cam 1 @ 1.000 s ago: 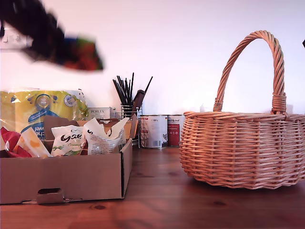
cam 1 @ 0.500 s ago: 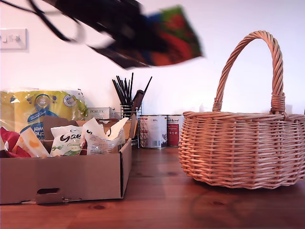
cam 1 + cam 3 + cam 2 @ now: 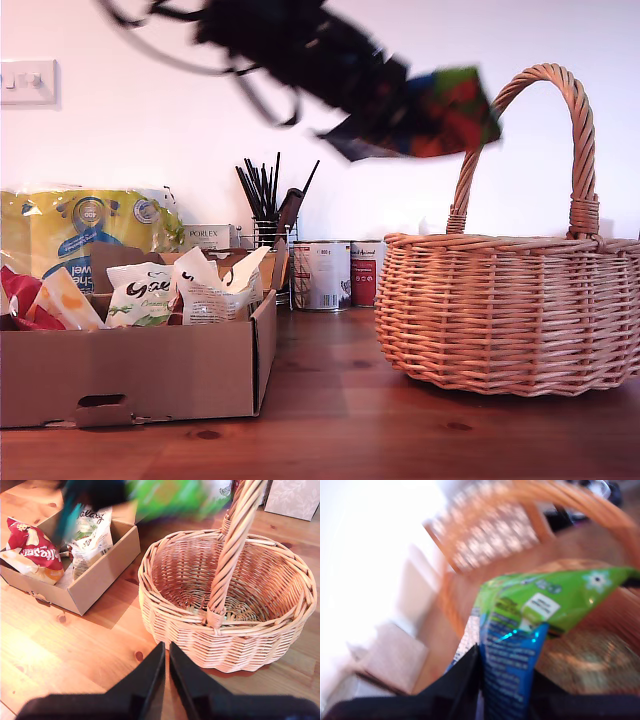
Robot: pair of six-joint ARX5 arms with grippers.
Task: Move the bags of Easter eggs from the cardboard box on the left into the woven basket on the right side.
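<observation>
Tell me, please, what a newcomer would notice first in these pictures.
First, my first gripper, blurred with motion, holding a green and blue bag in the air beside the basket handle. The basket, on the exterior view's right, looks empty. More bags lie in the box on its left.

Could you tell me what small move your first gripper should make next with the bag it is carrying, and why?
Probably carry on a little toward the exterior view's right, then lower: my first gripper holds the blue-and-green bag in the air beside the woven basket handle, not yet over its opening, which looks empty.
</observation>
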